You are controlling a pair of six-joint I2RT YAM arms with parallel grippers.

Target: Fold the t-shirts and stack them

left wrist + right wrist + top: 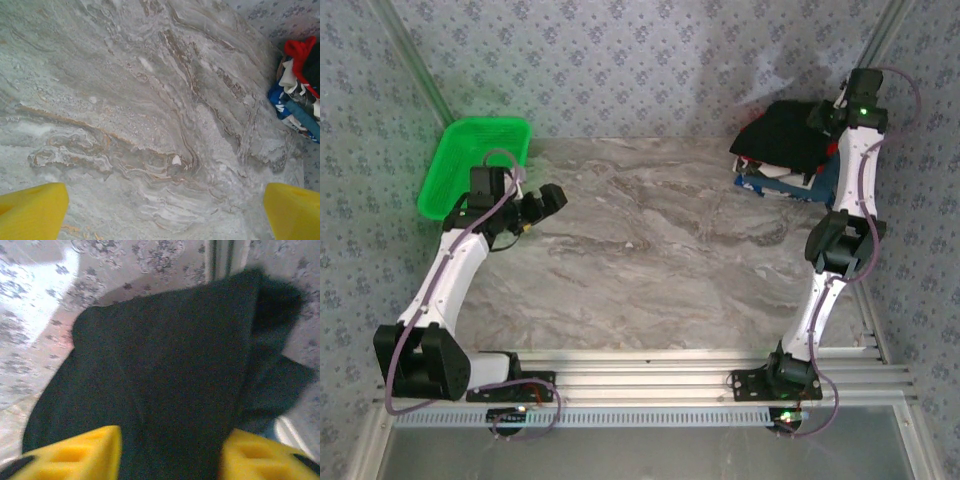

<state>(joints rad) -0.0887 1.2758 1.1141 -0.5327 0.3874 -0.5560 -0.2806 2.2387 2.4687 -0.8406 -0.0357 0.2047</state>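
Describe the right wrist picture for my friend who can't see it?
A black t-shirt lies bunched in front of patterned wallpaper. At the bottom, two yellow fingers of the right end effector stand apart over the cloth.

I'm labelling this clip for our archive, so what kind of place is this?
Probably a robot lab test cell, not a home: patterned wall panels in metal framing enclose a marble-look table, two arms are bolted to an aluminium rail, with stacked t-shirts as props.

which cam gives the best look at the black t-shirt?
Top external: the black t-shirt sits atop the folded stack at the far right of the table, most of its outline visible. Right wrist shows it close, blurred and cropped, under the right gripper. Left wrist catches the stack's coloured edge.
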